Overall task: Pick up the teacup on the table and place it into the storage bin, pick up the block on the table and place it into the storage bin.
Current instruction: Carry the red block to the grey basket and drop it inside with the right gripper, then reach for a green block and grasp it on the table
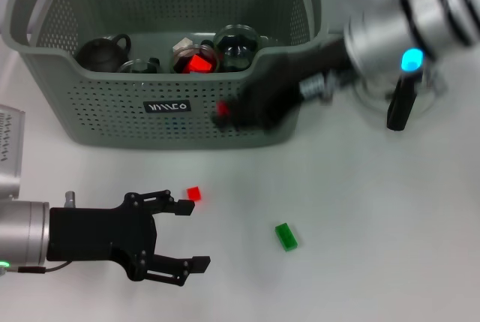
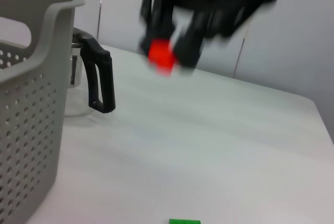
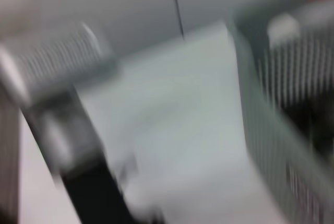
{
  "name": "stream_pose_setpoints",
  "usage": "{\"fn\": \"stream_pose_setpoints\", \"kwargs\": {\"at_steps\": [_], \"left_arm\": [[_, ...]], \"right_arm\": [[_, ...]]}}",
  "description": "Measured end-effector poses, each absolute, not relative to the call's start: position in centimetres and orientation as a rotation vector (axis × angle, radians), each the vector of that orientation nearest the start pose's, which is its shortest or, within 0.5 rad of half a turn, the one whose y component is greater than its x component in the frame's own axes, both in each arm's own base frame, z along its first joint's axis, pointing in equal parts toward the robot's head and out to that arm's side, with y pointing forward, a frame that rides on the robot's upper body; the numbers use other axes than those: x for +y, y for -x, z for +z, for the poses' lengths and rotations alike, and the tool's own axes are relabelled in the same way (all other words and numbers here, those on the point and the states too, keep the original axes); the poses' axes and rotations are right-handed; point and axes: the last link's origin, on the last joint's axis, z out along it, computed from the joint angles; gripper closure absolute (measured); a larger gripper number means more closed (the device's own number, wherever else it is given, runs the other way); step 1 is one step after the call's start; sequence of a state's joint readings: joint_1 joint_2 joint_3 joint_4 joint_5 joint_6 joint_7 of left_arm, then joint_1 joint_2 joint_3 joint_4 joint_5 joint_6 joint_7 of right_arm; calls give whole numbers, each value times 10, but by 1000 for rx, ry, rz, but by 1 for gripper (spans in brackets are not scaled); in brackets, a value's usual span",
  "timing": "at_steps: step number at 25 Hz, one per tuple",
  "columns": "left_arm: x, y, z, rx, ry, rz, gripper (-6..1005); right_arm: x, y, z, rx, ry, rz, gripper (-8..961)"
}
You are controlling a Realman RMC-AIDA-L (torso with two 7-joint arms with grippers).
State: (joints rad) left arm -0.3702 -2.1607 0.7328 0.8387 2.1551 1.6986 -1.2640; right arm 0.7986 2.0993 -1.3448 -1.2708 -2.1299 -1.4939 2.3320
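Observation:
The storage bin stands at the back of the table, and its wall fills one side of the left wrist view. Inside it lie glass teacups, one with a red piece in it. My right gripper, blurred with motion, is high in front of the bin's front wall, shut on a red block. The left wrist view shows that same gripper and block above the table. My left gripper hovers open at the near left.
A small red block lies just beyond my left fingertips, and a green block lies to the right of them. A dark teapot is in the bin. A glass jug with a black handle stands right of the bin.

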Motion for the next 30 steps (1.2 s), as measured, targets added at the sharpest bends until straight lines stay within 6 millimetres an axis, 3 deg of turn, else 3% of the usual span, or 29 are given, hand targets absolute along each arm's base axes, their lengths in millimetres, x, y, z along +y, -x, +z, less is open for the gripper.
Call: {"fn": "stream_pose_setpoints", "kwargs": {"at_steps": [4, 7, 11, 17, 24, 30], "left_arm": [[270, 280, -17, -470, 2915, -549, 62], [271, 278, -18, -464, 2920, -550, 62], [271, 277, -17, -457, 2921, -553, 62], [273, 275, -17, -452, 2933, -558, 62], [273, 275, -16, -465, 2934, -556, 62], [273, 275, -16, -463, 2934, -555, 62]], "right_arm": [[381, -20, 10, 464, 2955, 336, 750], [403, -3, 23, 471, 2865, 417, 750], [429, 2, 13, 486, 2764, 384, 750], [452, -14, -16, 518, 2683, 223, 750], [455, -20, -19, 461, 2633, 203, 634], [428, -15, -2, 341, 2691, 397, 340]]}}
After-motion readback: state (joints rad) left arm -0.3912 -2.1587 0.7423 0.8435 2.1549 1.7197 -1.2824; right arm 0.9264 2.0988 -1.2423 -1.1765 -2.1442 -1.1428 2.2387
